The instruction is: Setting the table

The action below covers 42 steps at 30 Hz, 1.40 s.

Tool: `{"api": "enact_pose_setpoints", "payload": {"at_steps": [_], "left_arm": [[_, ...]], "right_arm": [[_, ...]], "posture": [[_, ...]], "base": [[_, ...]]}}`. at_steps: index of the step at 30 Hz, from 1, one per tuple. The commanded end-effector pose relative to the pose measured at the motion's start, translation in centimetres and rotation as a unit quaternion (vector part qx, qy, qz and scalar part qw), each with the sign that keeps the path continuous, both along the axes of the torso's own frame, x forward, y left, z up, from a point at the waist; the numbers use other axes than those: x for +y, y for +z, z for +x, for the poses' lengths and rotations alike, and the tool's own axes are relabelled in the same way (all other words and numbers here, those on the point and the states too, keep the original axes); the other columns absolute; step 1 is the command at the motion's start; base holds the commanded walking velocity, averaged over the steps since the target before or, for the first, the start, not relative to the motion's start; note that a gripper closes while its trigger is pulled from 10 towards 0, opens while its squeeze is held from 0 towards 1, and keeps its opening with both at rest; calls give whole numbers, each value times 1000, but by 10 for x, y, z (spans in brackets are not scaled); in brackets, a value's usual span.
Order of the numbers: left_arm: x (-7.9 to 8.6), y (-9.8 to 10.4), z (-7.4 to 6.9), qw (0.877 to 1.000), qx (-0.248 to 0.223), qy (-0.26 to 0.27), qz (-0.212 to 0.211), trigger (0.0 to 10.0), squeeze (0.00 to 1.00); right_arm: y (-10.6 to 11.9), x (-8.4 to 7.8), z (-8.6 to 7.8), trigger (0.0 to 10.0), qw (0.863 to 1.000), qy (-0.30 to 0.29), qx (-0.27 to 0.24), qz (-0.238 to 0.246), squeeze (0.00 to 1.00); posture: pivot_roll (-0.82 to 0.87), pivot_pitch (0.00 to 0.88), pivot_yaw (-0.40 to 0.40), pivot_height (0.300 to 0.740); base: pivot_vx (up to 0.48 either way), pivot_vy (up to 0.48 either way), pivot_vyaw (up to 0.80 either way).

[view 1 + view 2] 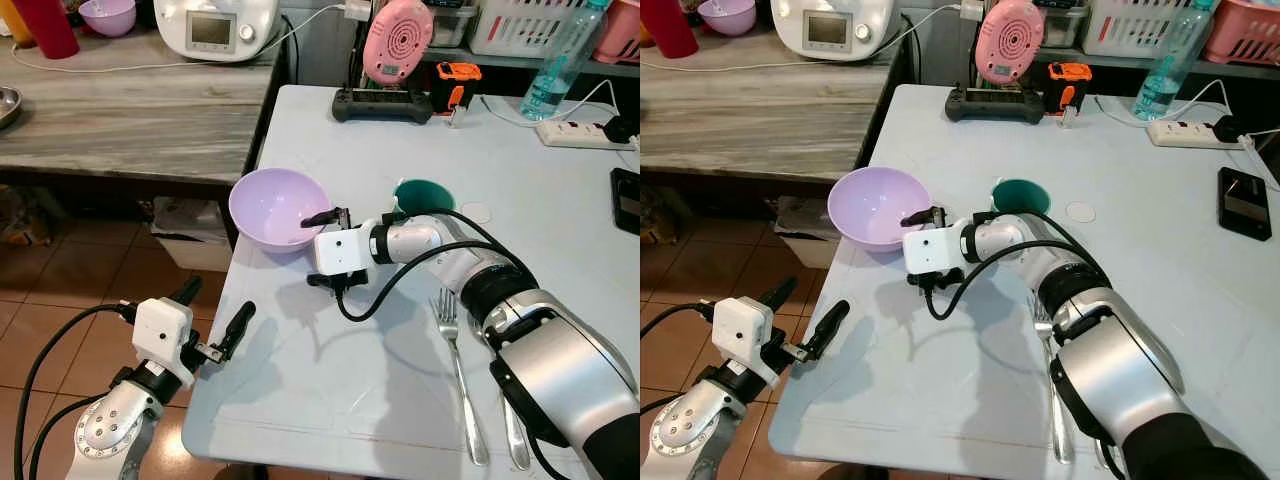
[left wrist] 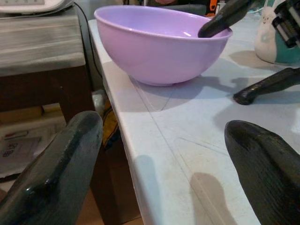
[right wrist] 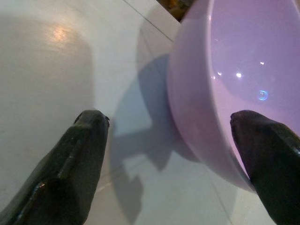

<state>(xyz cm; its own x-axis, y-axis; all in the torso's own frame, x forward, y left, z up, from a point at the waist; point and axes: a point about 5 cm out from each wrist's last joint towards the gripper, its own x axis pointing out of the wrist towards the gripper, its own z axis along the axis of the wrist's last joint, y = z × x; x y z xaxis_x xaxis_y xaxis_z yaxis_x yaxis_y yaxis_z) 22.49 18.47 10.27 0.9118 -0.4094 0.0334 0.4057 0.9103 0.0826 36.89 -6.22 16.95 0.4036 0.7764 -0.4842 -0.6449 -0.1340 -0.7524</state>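
Note:
A lilac bowl (image 1: 272, 205) stands near the left edge of the white table (image 1: 380, 400). My right gripper (image 1: 322, 248) is open and straddles the bowl's near wall (image 3: 197, 117). One finger (image 3: 262, 154) hangs over the inside and the other finger (image 3: 75, 164) is low over the tabletop outside. A teal cup (image 1: 424, 194) stands just behind the right wrist. A fork (image 1: 455, 352) and a spoon (image 1: 514, 436) lie near the front right. My left gripper (image 1: 212, 310) is open and empty at the table's front left edge, pointing toward the bowl (image 2: 159, 42).
A wooden counter (image 1: 130, 120) with a rice cooker (image 1: 215, 25) runs along the left, with tiled floor below it. At the table's far end are a pink fan (image 1: 397, 40), a black controller (image 1: 382, 103), a water bottle (image 1: 560, 60), a power strip (image 1: 575, 132) and a phone (image 1: 627, 200).

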Motion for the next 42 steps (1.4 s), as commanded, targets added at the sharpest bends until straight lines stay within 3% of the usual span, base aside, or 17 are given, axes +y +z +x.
{"api": "enact_pose_setpoints", "payload": {"at_steps": [1, 11, 42], "left_arm": [[0, 1, -2, 1000, 3, -2, 5, 10000, 0], [-1, 2, -1, 1000, 3, -1, 4, 10000, 0], [-4, 6, 4, 1000, -5, -2, 0, 10000, 0]], "right_arm": [[3, -2, 4, 0, 1000, -15, -18, -7, 0], [5, -7, 8, 0, 997, -35, -65, -7, 0], [8, -8, 11, 0, 993, -48, -105, 0, 0]], "posture": [[16, 174, -16, 740], [16, 165, -16, 740], [15, 155, -13, 740]], "base": [[0, 0, 0], [0, 0, 0], [0, 0, 0]]}}
